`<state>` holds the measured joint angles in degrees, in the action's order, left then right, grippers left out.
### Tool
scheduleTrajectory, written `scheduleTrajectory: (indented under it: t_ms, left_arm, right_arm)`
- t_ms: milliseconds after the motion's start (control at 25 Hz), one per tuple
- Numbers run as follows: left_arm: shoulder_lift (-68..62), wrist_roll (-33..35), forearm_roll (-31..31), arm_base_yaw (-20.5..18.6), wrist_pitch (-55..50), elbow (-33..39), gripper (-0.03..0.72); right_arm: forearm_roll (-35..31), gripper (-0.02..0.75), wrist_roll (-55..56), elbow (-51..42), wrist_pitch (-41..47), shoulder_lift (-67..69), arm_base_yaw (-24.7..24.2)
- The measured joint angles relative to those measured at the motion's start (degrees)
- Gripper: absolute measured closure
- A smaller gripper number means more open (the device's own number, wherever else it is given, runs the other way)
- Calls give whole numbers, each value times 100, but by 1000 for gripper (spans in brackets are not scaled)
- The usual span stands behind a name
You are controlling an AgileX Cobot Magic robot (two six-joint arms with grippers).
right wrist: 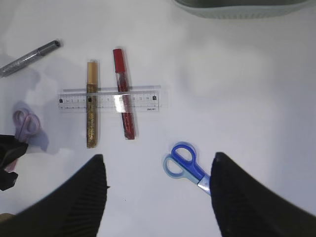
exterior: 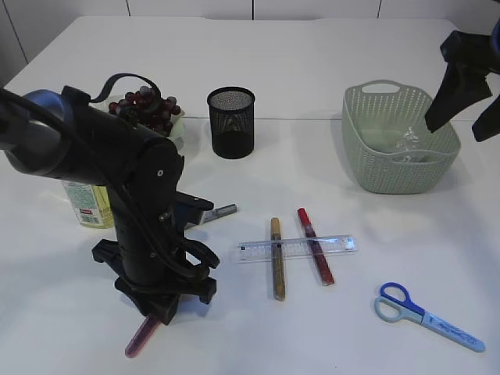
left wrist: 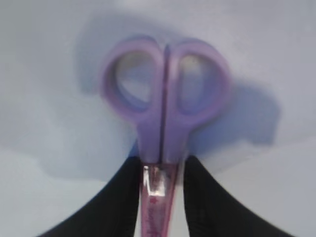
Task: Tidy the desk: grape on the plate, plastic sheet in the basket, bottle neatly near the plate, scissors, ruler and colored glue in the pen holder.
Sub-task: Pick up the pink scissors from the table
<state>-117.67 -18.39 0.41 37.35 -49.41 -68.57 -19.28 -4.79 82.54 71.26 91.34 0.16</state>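
Nearest the camera, left gripper (left wrist: 160,197) is straddling the purple scissors (left wrist: 165,103) at the sheathed blade end, one finger on each side and touching or nearly so; cannot tell if it is actually clamping or not. Scissors are lying flat on the white table (exterior: 328,336), handle loops pointing away from the wrist. Judging them light, stiff, smooth plastic, so likely slippery; the narrow sheath just below the loops looks the best place to pinch. Left arm is bending steeply down over the front-left of the table, wrist near vertical.

Further right, blue scissors (exterior: 426,316) are lying alone. Mid-table, a clear ruler (exterior: 297,248) is sitting across a gold glue stick (exterior: 276,258) and a red glue stick (exterior: 314,244); thin flat ruler is probably hard to lift. A silver glue pen (right wrist: 29,58) is lying left of them.

Behind, the mesh pen holder (exterior: 231,122) is standing upright, grapes (exterior: 147,107) on the plate back left, bottle (exterior: 88,203) partly hidden by the arm.

Far right, right gripper (right wrist: 158,197) is hanging wide open, holding nothing, above the table in front of the basket (exterior: 375,168) with the plastic sheet (exterior: 406,144) inside
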Motion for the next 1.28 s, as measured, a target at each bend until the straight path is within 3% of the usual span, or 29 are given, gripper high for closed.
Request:
scheduleTrajectory:
  t_ms: [480,760,1280]
  left_arm:
    - [-3,-102,-83,0,0,0,451]
    - [-3,-296,-133,0,18,0,520]
    - [-3,-343,-137,0,3,0,526]
  right_arm:
    - [0,227,0,0,0,0,0]
    - [0,227,0,0,0,0,0]
    - [117,227,0,0,0,0,0]
